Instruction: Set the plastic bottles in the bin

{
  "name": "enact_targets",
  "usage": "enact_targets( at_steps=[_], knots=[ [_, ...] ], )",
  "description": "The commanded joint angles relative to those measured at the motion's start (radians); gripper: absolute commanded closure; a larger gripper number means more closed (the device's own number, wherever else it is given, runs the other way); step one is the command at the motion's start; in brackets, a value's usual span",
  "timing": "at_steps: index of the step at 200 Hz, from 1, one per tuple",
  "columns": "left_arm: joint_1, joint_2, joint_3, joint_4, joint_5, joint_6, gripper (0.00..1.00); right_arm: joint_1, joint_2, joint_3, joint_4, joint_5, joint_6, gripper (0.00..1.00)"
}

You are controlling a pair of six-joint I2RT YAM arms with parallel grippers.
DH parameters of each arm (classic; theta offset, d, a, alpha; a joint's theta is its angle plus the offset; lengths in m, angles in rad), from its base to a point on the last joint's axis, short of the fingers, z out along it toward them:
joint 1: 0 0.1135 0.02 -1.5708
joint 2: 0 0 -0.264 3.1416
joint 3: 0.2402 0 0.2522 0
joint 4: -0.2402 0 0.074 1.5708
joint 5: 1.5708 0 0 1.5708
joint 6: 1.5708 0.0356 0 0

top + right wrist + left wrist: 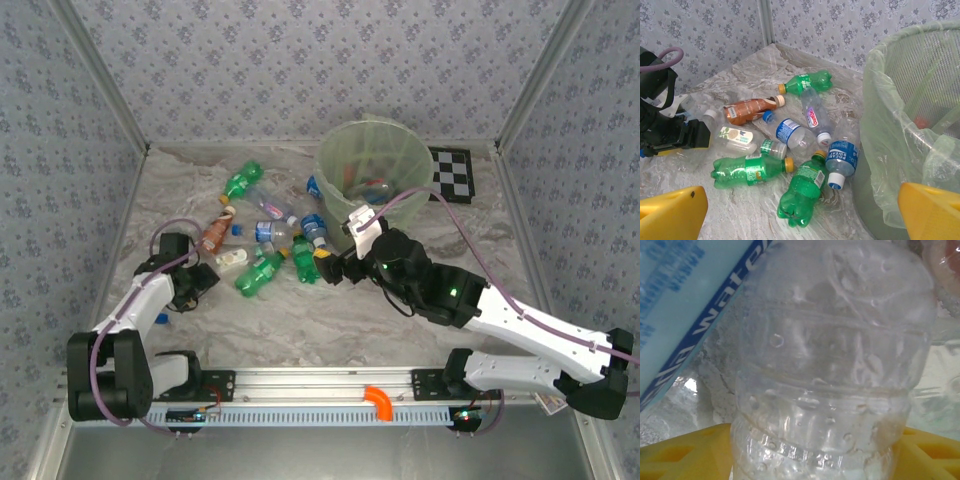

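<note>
The bottles [265, 235] are scattered on the counter [330, 325] just left of the bin [335, 190], which stands toward the back wall. A clear bottle [830, 365] is seen lying within the reach of the left end effector [207, 280]; whether it is actually gripped cannot be told. The right end effector [338, 266] is spread wide and holds nothing. A green bottle [802, 192] is found just ahead of it and the bin close by. Bare counter is left along the near edge.
</note>
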Motion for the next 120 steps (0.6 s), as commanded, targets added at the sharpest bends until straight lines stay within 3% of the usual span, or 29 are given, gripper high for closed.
enact_targets(
  at_steps=[1, 57, 120],
  knots=[
    [0.005, 0.002, -0.007, 0.013, 0.013, 0.006, 0.27, 0.003, -0.017, 0.028, -0.006, 0.005, 0.014, 0.0],
    [0.006, 0.022, -0.011, 0.019, 0.02, 0.013, 0.23, 0.002, -0.018, 0.019, 0.006, 0.001, 0.018, 0.0],
    [0.005, 0.053, -0.017, 0.037, 0.034, 0.017, 0.28, 0.003, -0.01, 0.026, 0.001, -0.005, 0.022, 0.0]
  ],
)
